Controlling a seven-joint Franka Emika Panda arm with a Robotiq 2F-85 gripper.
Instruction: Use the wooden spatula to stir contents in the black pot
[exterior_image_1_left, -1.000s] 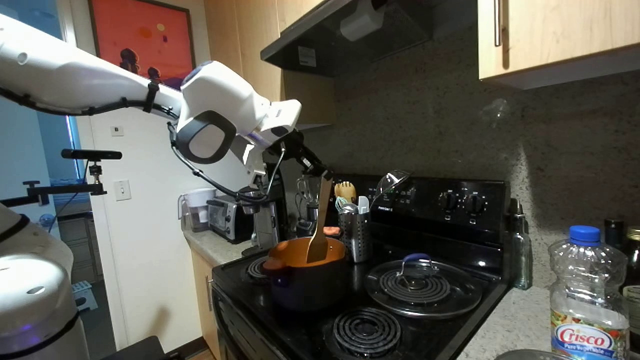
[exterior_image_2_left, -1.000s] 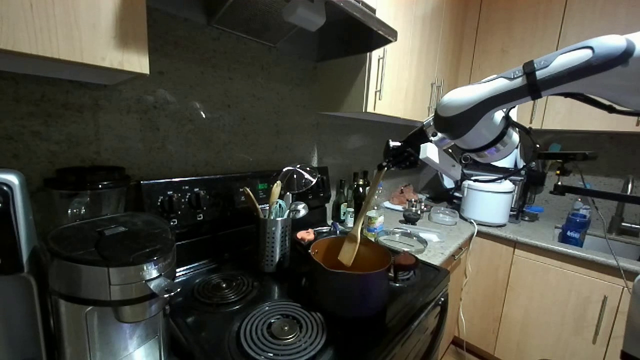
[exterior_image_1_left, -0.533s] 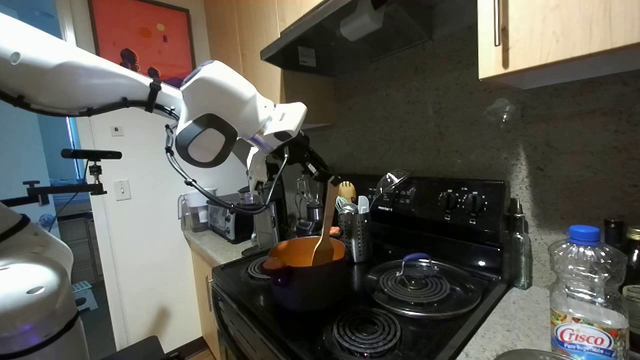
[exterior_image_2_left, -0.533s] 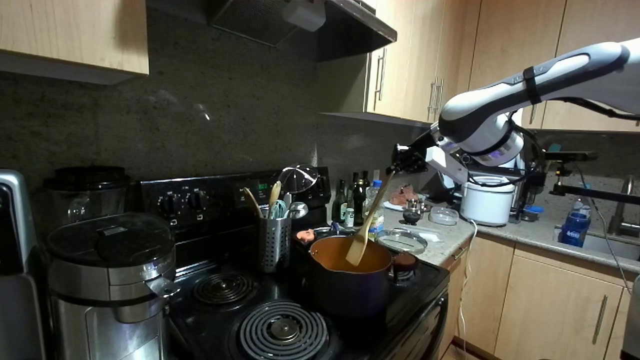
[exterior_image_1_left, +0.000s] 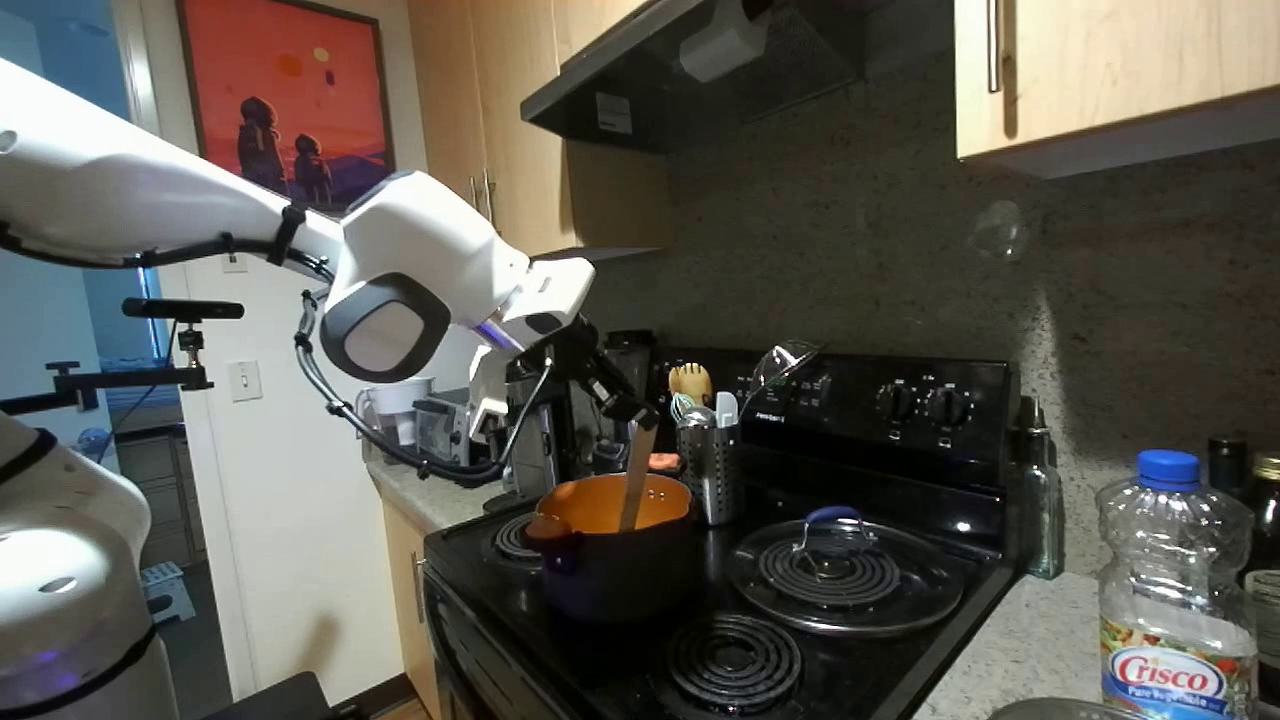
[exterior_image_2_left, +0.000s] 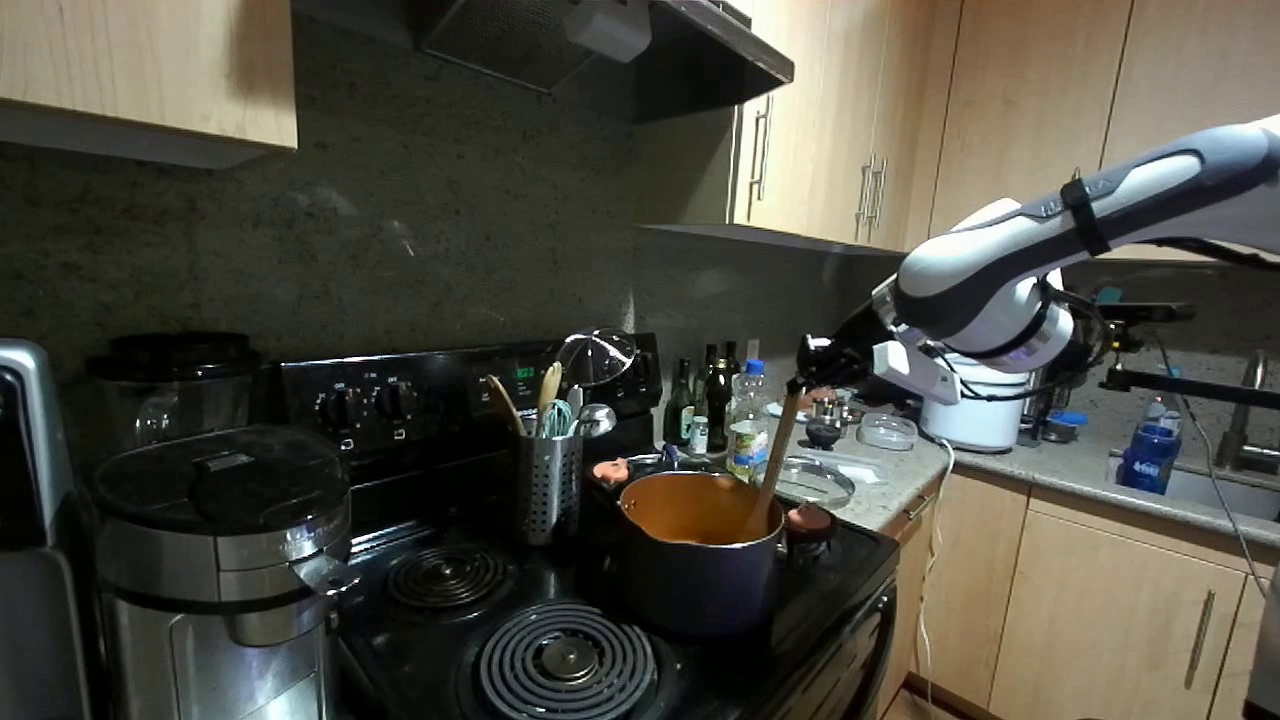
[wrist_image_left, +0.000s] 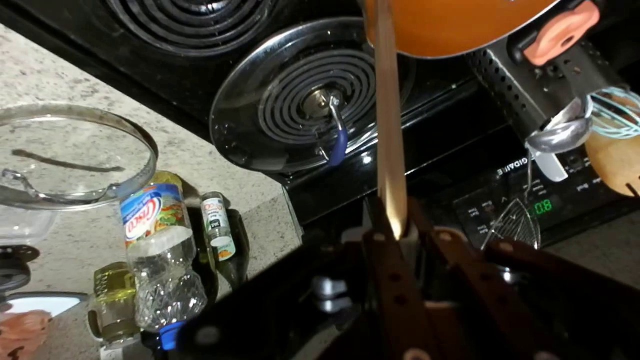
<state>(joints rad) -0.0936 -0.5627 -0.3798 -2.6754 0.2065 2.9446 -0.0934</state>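
Observation:
The wooden spatula (exterior_image_1_left: 638, 475) is held upright with a slight tilt, its lower end inside the black pot (exterior_image_1_left: 620, 580). My gripper (exterior_image_1_left: 645, 412) is shut on the top of the handle, above the pot's rim. In an exterior view the spatula (exterior_image_2_left: 776, 465) stands near the pot's (exterior_image_2_left: 700, 590) right rim, below my gripper (exterior_image_2_left: 797, 385). Its blade is mostly hidden inside the pot. In the wrist view the handle (wrist_image_left: 389, 125) runs from my fingertips (wrist_image_left: 397, 222) to the pot's orange inside (wrist_image_left: 450, 25). I cannot tell the contents from the orange inner wall.
A utensil holder (exterior_image_1_left: 710, 475) stands behind the pot. A glass lid with a blue handle (exterior_image_1_left: 835, 580) lies on a burner. A Crisco bottle (exterior_image_1_left: 1175, 600) stands on the counter. The range hood (exterior_image_1_left: 690, 90) hangs above. A coffee machine (exterior_image_2_left: 220, 560) is beside the stove.
My gripper has come lower with the spatula since half a second ago. The spatula has moved closer to the pot's rim and sunk deeper, so its blade shows less.

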